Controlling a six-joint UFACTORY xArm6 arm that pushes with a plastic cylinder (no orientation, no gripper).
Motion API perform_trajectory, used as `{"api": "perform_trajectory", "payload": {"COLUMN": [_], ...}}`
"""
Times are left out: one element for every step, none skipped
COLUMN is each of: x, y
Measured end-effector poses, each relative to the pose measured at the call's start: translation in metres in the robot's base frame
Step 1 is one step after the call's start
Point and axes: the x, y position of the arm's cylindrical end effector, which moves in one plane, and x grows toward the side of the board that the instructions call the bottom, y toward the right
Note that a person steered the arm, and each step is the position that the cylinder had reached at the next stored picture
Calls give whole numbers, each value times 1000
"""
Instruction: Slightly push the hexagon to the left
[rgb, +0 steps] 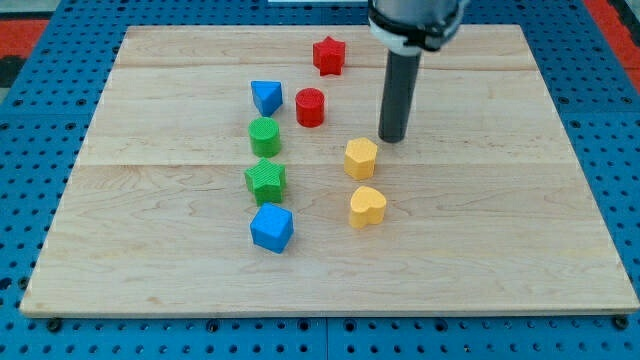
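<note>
Approach step: my tip (392, 139) just right-above yellow hexagon (361, 158), not touching. No jaws, nothing held. Next: short rightward nudge.

We have one camera view only, so nothing is shared between views. It sits high at the near edge of the wooden board (320, 270), looking down and away at a steep angle. The whole board fits in frame, its far edge narrower than its near one. Blue pegboard (610, 150) shows left, right and along the near side. Middle range, not close-up.
</note>
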Motion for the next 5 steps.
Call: {"api": "perform_trajectory", "payload": {"x": [2, 3, 4, 7, 10], "y": [11, 34, 37, 48, 43]}}
